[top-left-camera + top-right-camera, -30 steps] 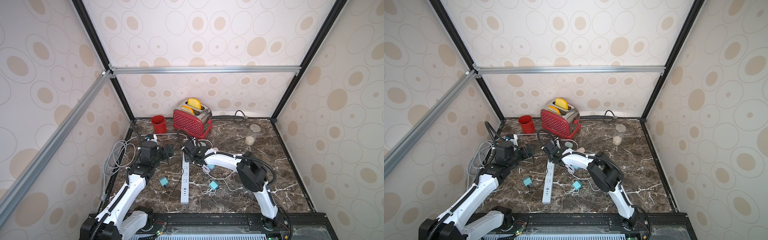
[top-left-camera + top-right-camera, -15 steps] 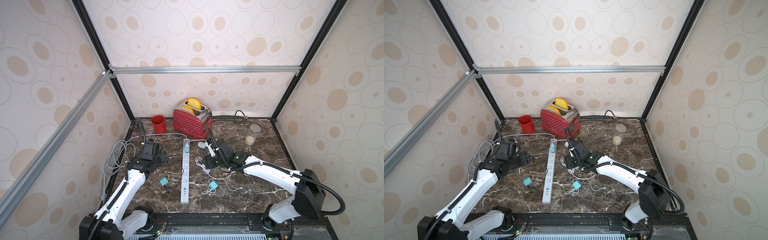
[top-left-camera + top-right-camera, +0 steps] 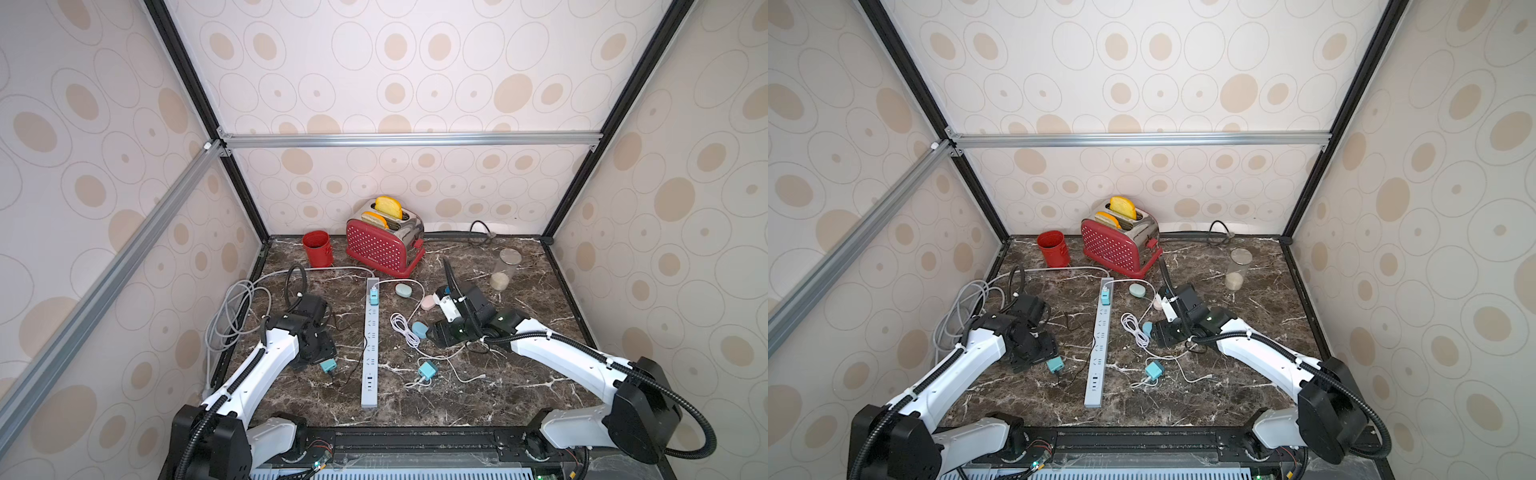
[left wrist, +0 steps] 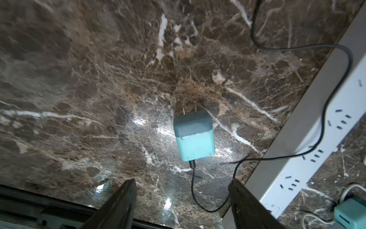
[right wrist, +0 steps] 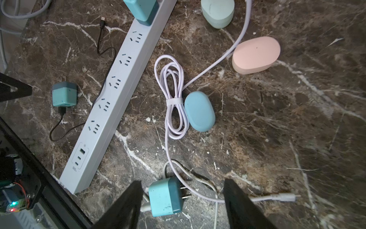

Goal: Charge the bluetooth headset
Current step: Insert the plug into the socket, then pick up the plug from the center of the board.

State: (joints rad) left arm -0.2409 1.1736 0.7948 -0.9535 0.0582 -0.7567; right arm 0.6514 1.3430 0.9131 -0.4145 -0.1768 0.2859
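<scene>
My right pincer, spread and empty, has pulled back from the strip's far end, leaving the plugged charger there. My left pincer, spread too, has come over a loose charger left of the strip. Power looks ready; the cable tip still lies free. Blue case: closed, smooth pebble, right of the strip, just beside the coil.
</scene>
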